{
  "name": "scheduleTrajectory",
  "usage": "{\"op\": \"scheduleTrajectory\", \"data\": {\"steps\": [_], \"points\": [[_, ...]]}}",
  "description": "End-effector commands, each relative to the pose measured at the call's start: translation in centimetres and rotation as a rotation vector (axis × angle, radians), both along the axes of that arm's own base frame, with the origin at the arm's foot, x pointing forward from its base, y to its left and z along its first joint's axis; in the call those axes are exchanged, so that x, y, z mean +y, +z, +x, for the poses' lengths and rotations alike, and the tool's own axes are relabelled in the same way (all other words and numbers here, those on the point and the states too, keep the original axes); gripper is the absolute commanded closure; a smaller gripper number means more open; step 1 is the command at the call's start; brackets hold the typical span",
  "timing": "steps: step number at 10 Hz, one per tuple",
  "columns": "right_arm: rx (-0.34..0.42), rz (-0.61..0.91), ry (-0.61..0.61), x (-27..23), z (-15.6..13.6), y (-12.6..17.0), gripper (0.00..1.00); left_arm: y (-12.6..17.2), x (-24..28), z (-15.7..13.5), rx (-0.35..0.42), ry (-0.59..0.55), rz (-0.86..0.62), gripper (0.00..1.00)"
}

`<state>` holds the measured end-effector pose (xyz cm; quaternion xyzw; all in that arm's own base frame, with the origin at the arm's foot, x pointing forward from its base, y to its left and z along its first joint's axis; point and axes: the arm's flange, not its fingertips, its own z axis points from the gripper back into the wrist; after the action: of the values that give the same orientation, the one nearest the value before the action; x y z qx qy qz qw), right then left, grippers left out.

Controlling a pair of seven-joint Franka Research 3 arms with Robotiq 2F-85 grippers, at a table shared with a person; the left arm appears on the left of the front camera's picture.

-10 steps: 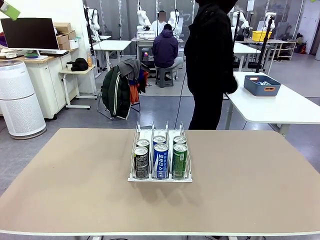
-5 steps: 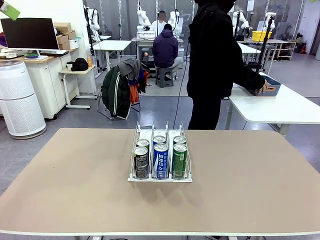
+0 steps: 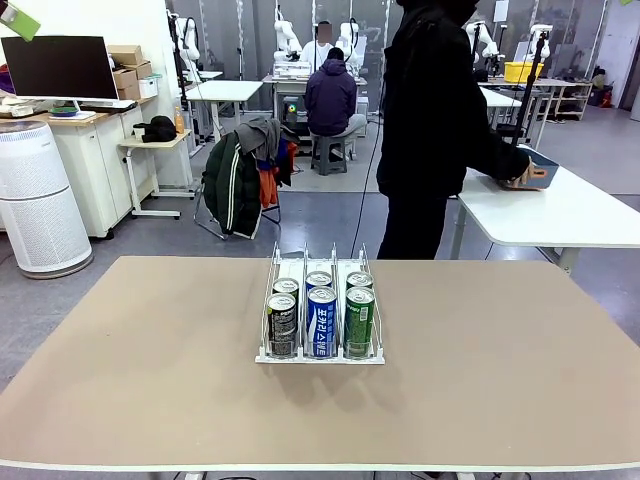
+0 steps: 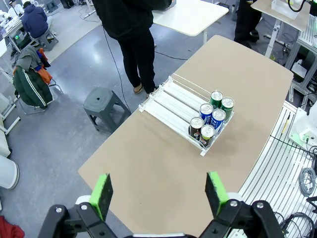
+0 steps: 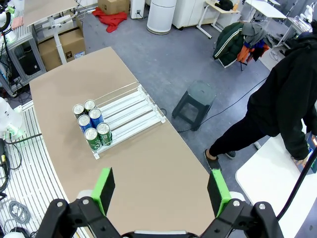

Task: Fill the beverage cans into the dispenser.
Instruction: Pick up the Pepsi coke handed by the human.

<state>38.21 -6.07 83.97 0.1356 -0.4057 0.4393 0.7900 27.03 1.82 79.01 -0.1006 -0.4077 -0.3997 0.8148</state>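
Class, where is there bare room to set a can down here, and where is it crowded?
Bare tabletop lies left and right of the dispenser, and between it and the near edge. Each lane's far half, behind the cans, is free. Crowded: the dispenser's near end, two cans per lane.

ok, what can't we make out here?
- Front view: rear cans in the dispenser, bodies hidden by the front cans.
- Wrist views: lettering on the cans too small to read.
- Front view: blue tub contents, blocked by its wall and the person's hand.
- Left wrist view: person cut off by top edge.
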Motion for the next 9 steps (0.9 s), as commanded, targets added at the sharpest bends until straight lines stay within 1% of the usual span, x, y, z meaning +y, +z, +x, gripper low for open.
{"op": "scheduleTrajectory", "data": {"steps": [1,9], "points": [[-0.003,0.0,0.0,0.02,-0.13,0.1,0.0,-0.09,0.03,0.05,-0.004,0.003,0.002,0.0],[-0.003,0.0,0.0,0.02,-0.13,0.1,0.0,-0.09,0.03,0.05,-0.004,0.003,0.002,0.0]]}}
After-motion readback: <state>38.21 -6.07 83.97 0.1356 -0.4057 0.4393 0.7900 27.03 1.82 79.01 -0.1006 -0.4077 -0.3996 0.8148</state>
